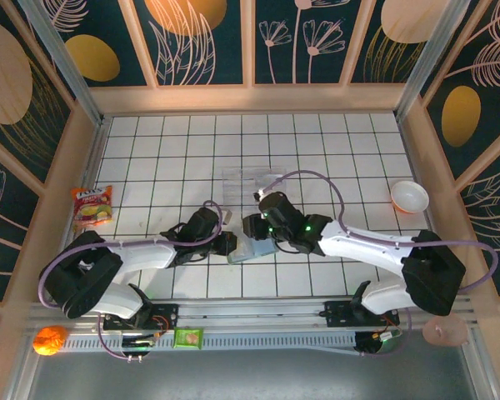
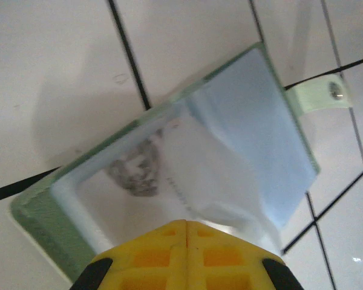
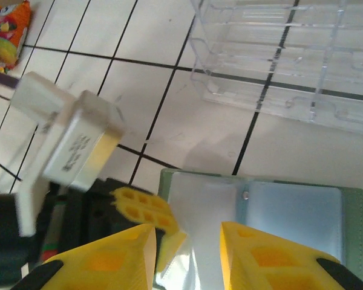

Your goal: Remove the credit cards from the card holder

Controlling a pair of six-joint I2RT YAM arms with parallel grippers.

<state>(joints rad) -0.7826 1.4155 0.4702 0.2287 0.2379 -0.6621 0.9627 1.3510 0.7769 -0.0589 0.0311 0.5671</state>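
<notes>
Nearest, by the arm bases, a round orange thing [image 1: 50, 340] and a small green packet [image 1: 187, 337] are seen at the front edge of the bench [image 1: 150, 150]. A little further in, the card holder [image 1: 254, 249] is laid open and flat on the white tiles, between the two hands. The left hand [image 2: 186, 228] is seen at one edge of the holder with its yellow fingers pressed together. A shiny see-through sheet runs up to them, but it cannot be told if it is pinched. A see-through credit card [image 2: 145, 172] with a grey face mark is seen lying in the holder. The right hand [image 3: 187, 232] is held just above the holder with its fingers apart, and nothing is gripped between them. Past the holder, a clear plastic tray [image 3: 278, 54] with little boxes in it is set on the bench. Off to the left a red and orange snack packet [image 1: 92, 206] is laid. Far to the right a white bowl [image 1: 409, 197] is set, well apart from the holder.
</notes>
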